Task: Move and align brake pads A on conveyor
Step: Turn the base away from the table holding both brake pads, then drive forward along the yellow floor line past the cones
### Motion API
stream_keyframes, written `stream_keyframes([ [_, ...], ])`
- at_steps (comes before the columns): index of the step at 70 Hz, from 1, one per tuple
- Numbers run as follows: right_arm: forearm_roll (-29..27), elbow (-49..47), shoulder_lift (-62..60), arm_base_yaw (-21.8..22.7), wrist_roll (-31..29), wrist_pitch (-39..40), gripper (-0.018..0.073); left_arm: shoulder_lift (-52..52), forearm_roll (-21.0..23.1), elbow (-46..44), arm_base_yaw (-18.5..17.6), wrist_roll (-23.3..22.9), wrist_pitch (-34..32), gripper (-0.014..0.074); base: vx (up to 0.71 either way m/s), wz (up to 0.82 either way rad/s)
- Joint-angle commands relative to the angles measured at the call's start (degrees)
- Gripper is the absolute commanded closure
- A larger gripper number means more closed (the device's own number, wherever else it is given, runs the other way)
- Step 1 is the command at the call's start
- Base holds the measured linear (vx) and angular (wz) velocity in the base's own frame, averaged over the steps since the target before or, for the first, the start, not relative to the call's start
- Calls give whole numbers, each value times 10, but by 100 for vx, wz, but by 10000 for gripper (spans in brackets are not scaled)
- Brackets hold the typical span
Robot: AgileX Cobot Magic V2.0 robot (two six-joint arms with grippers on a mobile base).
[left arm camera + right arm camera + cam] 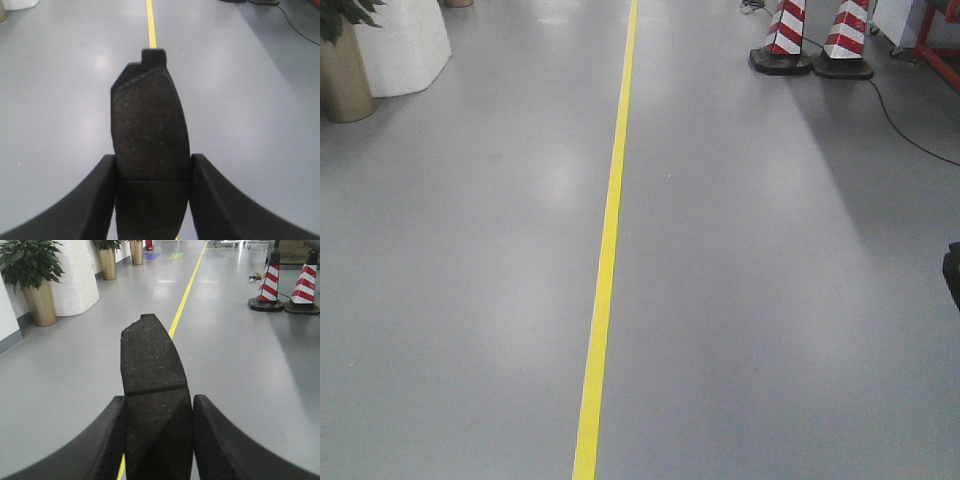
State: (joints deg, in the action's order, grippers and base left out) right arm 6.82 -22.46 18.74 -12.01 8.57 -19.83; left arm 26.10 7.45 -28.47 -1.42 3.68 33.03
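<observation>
Firmly, left tool (152, 161) clamps brake pad (148, 115), right tool (159, 400) second pad (150, 357)

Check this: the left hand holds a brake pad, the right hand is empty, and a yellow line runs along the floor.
One error: the right hand is not empty. The right wrist view shows it shut on a brake pad. The left hand holds its pad, and the yellow line runs along the floor.

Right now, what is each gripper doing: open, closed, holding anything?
Left gripper: closed on a brake pad.
Right gripper: closed on a second brake pad.
</observation>
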Motion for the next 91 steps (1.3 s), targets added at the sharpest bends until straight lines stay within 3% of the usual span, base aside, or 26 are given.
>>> stream_keyframes([
  [1, 6, -18, 4, 0, -1, 58, 563, 2, 7, -16, -4, 0, -50, 603, 58, -9],
  [91, 6, -18, 4, 0, -1, 58, 563, 2, 7, -16, -4, 0, -50, 603, 62, -3],
])
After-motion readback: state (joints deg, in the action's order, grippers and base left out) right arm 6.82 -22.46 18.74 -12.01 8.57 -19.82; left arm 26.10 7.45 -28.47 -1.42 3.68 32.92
